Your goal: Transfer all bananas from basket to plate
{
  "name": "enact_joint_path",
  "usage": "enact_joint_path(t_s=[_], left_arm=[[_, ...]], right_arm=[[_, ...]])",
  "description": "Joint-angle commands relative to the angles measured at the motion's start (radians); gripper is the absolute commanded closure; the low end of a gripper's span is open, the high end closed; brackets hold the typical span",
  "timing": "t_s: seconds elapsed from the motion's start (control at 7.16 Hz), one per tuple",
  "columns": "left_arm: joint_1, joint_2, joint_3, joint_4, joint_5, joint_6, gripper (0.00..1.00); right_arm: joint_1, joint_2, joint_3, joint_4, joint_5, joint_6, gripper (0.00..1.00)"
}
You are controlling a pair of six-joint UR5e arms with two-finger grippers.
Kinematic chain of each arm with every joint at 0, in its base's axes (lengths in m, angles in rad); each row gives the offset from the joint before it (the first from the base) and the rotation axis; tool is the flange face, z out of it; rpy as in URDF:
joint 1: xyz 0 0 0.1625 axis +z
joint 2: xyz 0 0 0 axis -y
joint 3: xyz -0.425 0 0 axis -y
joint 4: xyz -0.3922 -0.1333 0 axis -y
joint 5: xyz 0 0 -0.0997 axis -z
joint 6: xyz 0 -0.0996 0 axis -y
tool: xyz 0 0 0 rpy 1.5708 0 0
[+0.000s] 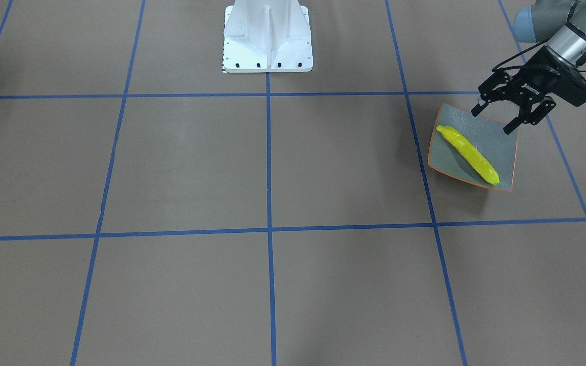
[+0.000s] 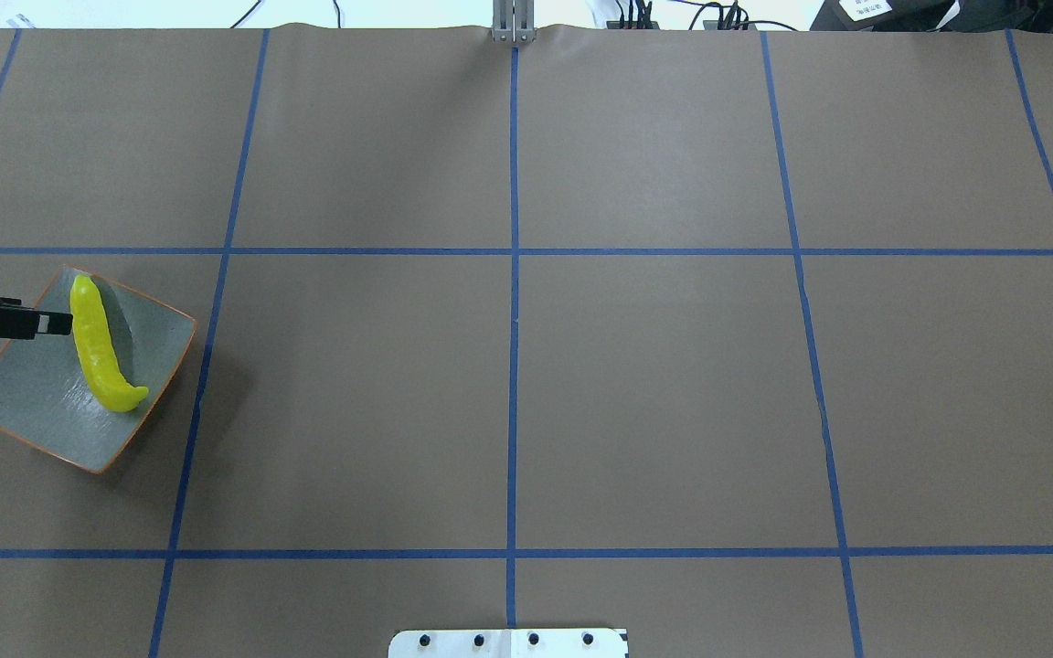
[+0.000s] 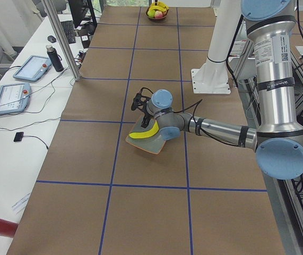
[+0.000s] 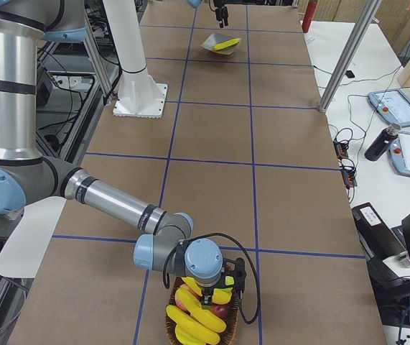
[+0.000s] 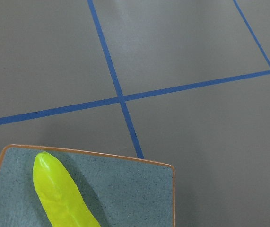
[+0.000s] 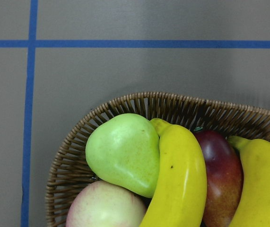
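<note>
While one banana [image 1: 468, 155] lies slantwise on the grey-green plate [image 1: 501, 147], running nearly corner to corner, the rest of the fruit sits in the wicker basket [image 6: 139, 101] way down at the other end of the table [image 1: 272, 168]. Up close, the basket holds at least two bananas [image 6: 177, 184] side by side. A green pear [image 6: 123, 151] presses against one of them, a dark red fruit [image 6: 220, 175] is wedged between the two, and a pale pinkish fruit [image 6: 104, 208] lies under the pear.

The left gripper [image 1: 494, 121] hangs over the plate. Its jaws are spread wide with nothing in them, clear of the banana. The right gripper [image 4: 222, 287] points down into the basket, right over the fruit pile. Only the side camera catches it, with its own wrist blocking half the basket, but its claw stands wide open.

Other stuff: the white mounting base [image 1: 267, 38] stands mid-table, well apart from plate and basket. On the side bench there are two teach pendants [image 3: 32, 66] and a dark bottle [image 3: 55, 58].
</note>
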Motion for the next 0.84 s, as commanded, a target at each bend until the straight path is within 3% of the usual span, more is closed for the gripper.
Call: enact_joint_path(t_s=[0.0, 0.7], left_arm=[[0.001, -0.001, -0.001, -0.001, 0.0, 0.001, 0.0], [0.003, 0.028, 0.003, -0.044, 0.0, 0.001, 0.0]], right_arm=[[-0.001, 0.0, -0.014, 0.006, -0.07, 0.017, 0.01], [-0.038, 0.015, 0.004, 0.03, -0.06, 0.094, 0.04]])
